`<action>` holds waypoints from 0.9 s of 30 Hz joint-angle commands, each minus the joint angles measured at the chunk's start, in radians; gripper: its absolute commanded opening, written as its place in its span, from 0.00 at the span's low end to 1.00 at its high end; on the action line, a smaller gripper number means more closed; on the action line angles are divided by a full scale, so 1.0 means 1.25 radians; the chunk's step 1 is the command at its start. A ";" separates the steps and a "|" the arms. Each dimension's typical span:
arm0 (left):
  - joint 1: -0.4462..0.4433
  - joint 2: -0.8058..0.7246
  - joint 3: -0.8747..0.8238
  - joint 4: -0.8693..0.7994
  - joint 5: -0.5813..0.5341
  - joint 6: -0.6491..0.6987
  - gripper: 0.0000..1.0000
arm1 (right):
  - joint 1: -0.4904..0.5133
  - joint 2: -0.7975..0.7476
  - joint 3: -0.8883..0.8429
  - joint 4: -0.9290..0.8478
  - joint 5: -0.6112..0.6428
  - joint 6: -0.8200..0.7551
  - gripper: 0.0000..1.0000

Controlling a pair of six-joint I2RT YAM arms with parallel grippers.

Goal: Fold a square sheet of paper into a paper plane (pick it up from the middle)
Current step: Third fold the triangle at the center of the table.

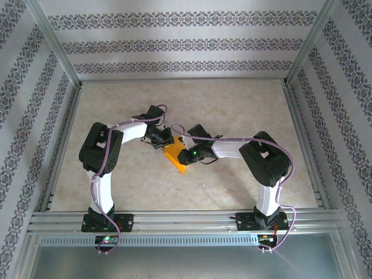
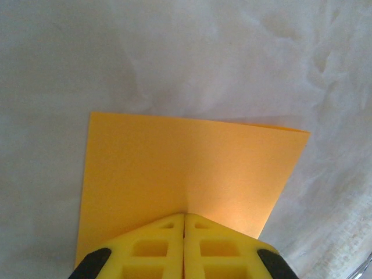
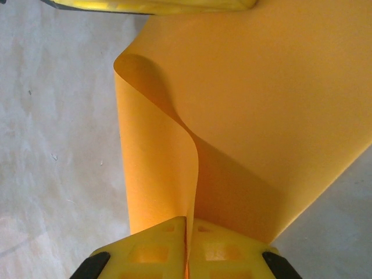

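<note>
Spanning between left tool (image 2: 184, 216) and right tool (image 3: 188, 220), square sheet of paper (image 2: 186, 163), each pinching an edge.

**Sheet between both grippers**

The thin orange square sheet of paper (image 1: 174, 156) is sitting mid-frame in the top view, over the pale marbled tabletop (image 1: 232, 104). The left gripper (image 1: 163, 140) is pinching it from upper left, the right gripper (image 1: 186, 156) from the right.

Pale marbled table (image 1: 232, 104), metal rails (image 1: 186, 218) along its edges
</note>
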 commanded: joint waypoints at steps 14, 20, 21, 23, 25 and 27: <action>-0.006 -0.219 -0.110 0.089 -0.103 -0.098 0.24 | -0.004 0.024 0.014 -0.050 0.043 0.007 0.09; -0.012 -0.301 -0.239 0.183 -0.074 -0.193 0.21 | -0.004 0.029 0.012 -0.051 0.041 0.011 0.09; -0.017 -0.310 -0.258 0.203 -0.062 -0.208 0.21 | -0.003 0.030 0.012 -0.051 0.042 0.012 0.09; -0.031 -0.324 -0.283 0.227 -0.055 -0.234 0.19 | -0.004 0.029 0.012 -0.051 0.042 0.013 0.09; -0.051 -0.328 -0.297 0.245 -0.054 -0.256 0.18 | -0.004 0.031 0.013 -0.053 0.042 0.011 0.09; -0.072 -0.324 -0.312 0.266 -0.055 -0.278 0.16 | -0.005 0.033 0.013 -0.054 0.043 0.013 0.09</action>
